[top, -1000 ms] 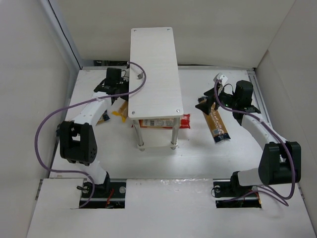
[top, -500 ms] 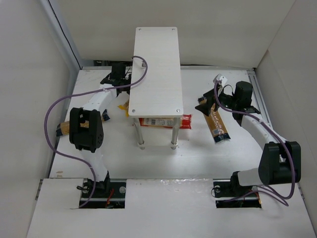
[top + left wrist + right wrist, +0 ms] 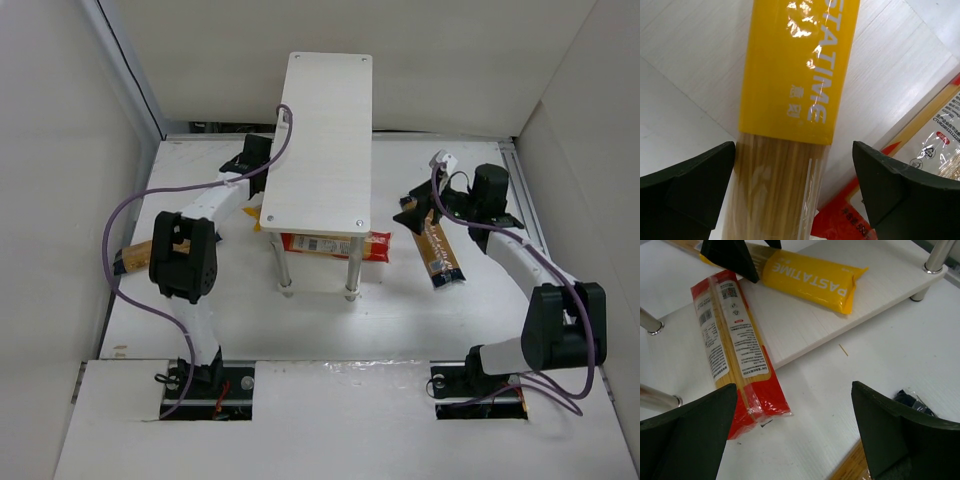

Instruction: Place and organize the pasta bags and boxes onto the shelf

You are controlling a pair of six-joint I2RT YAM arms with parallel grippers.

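Note:
The shelf [image 3: 325, 140] stands mid-table, and a yellow pasta bag [image 3: 799, 65] lies on its lower board [image 3: 840, 325]. My left gripper [image 3: 795, 200] is open at the shelf's left side, its jaws astride the clear end of that bag with a gap on the right. A red pack [image 3: 732, 345] lies beside the yellow bag [image 3: 810, 277], overhanging the board's right edge. My right gripper [image 3: 795, 440] hangs open over the table right of the shelf, holding nothing. A golden-brown pack [image 3: 438, 248] lies just under it.
Another golden-brown pack [image 3: 135, 258] lies at the table's left side behind the left arm. Silver shelf legs [image 3: 935, 255] stand at the board's corners. White walls enclose the table on three sides.
My left arm has pushed farther in under the shelf and its jaws have opened off the yellow bag. The shelf has skewed to the right. The right arm has held still.

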